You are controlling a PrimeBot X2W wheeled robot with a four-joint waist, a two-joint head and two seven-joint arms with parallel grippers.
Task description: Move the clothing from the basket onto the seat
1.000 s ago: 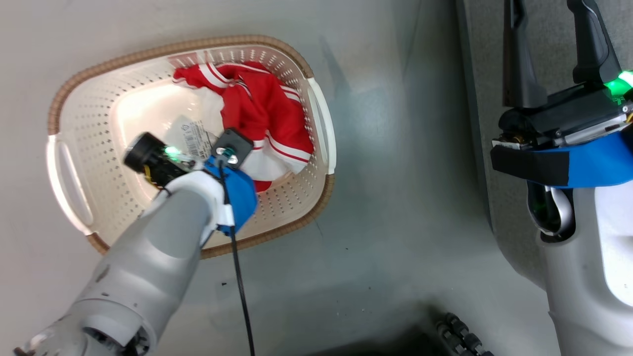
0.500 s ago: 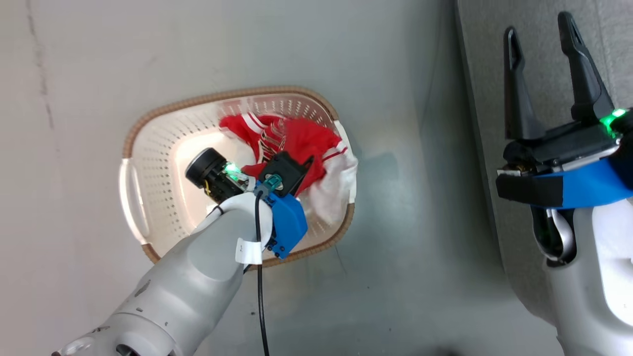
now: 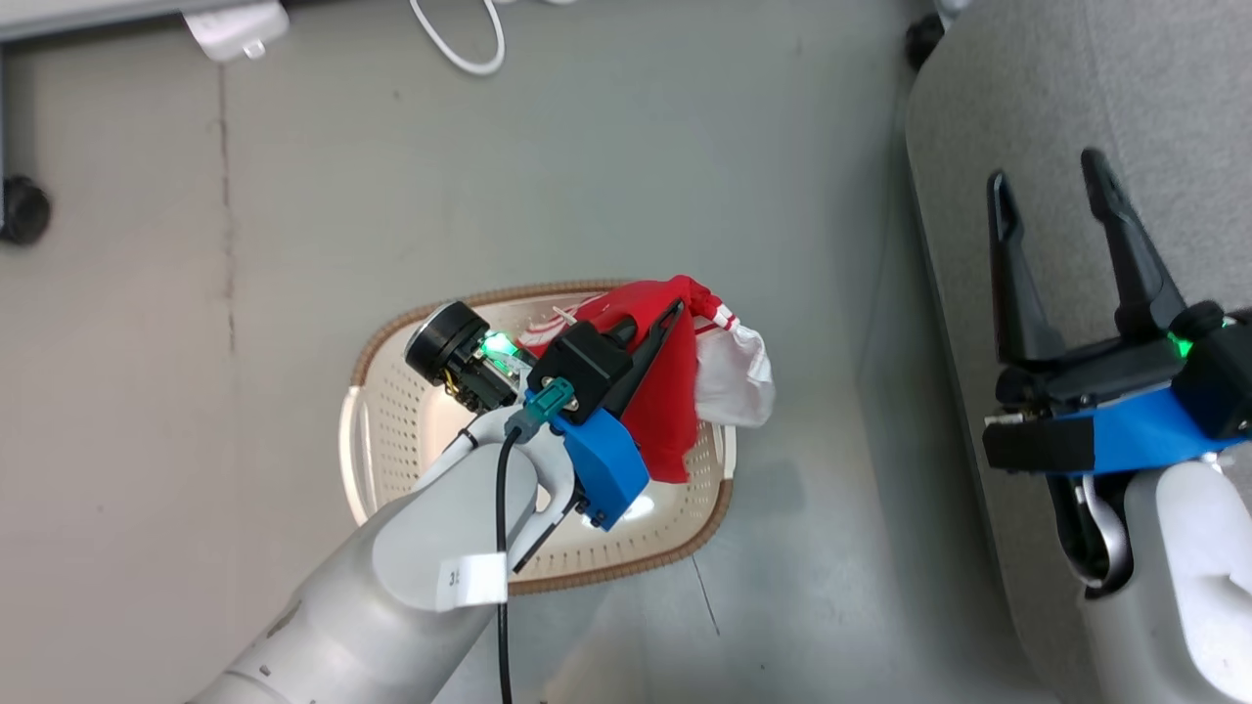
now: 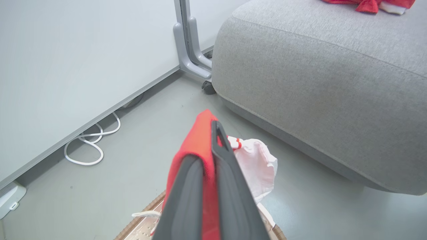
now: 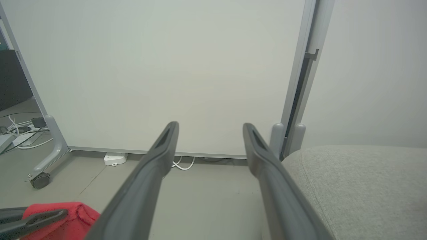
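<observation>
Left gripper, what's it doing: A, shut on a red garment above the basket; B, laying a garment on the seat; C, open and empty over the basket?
A: the left gripper pinches the red garment, which hangs over the basket.

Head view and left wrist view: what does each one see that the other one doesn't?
Head view: the open right gripper and the left forearm. Left wrist view: a second garment lying on the seat. Both: the left gripper shut on a red garment, the basket below it, and the seat.
</observation>
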